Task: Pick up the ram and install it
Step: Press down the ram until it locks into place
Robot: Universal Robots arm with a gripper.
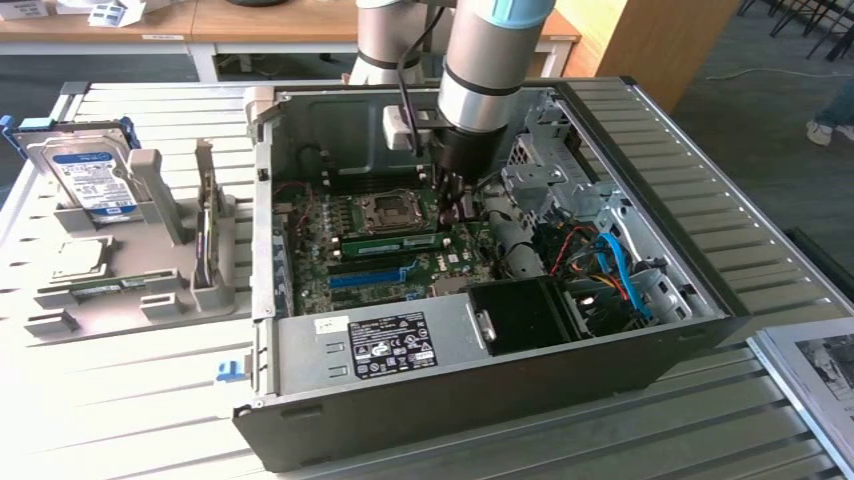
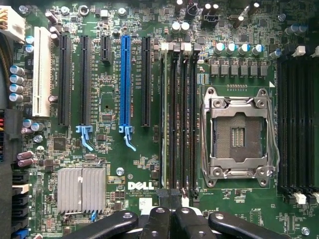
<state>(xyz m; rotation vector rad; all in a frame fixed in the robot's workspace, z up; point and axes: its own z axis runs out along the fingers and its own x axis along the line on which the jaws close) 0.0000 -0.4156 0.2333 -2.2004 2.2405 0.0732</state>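
The ram (image 1: 387,242), a long green stick with black chips, stands on edge in a memory slot on the motherboard (image 1: 350,280), just in front of the CPU socket (image 1: 390,210). My gripper (image 1: 447,215) reaches down into the open computer case (image 1: 507,385) and is shut, with its tips at the end of the ram toward the exterior view's right. Nothing is held between them. In the wrist view the ram (image 2: 164,114) is a thin edge in the bank of slots beside the socket (image 2: 238,132), and my shut gripper (image 2: 172,211) sits at that bank's end.
A grey holder (image 1: 114,300) at the exterior view's left carries a silver hard drive (image 1: 87,180), a CPU chip (image 1: 80,258) and a thin upright board (image 1: 204,225). Inside the case are a drive cage (image 1: 554,175), cables (image 1: 614,265), a black fan block (image 1: 527,315) and a blue slot (image 2: 124,84).
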